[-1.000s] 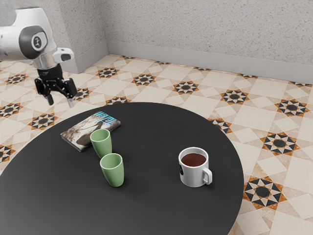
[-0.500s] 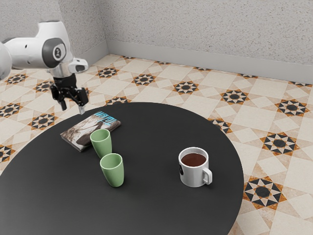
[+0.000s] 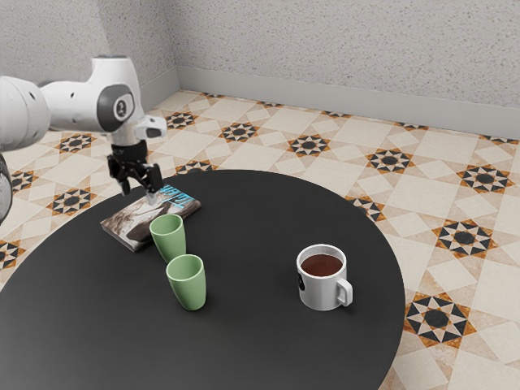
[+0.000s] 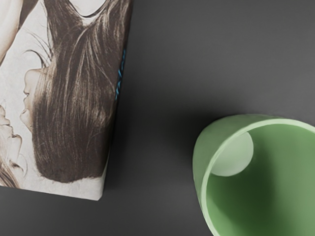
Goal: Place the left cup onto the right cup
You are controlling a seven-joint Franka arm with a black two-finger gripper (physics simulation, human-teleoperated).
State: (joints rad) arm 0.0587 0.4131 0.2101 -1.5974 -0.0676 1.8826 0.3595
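Two light green cups stand upright on the round black table [image 3: 268, 341]. One cup [image 3: 167, 236] is beside a book, the other cup [image 3: 186, 281] is a little nearer the camera and slightly to the exterior view's right. My gripper [image 3: 139, 192] hangs open and empty above the book [image 3: 150, 214], up and to the left of the cup by the book. In the wrist view that cup [image 4: 261, 191] shows from above, empty, on the dark table [image 4: 206, 64] next to the book's cover [image 4: 64, 98].
A white mug [image 3: 323, 278] of dark coffee stands on the table toward the exterior view's right, handle pointing right. The book lies at the table's far left edge. Patterned tile floor [image 3: 422, 187] surrounds the table.
My arm has swung toward the exterior view's right and lower, from over the floor to above the book. The gripper stays open; cups, book and mug have not moved.
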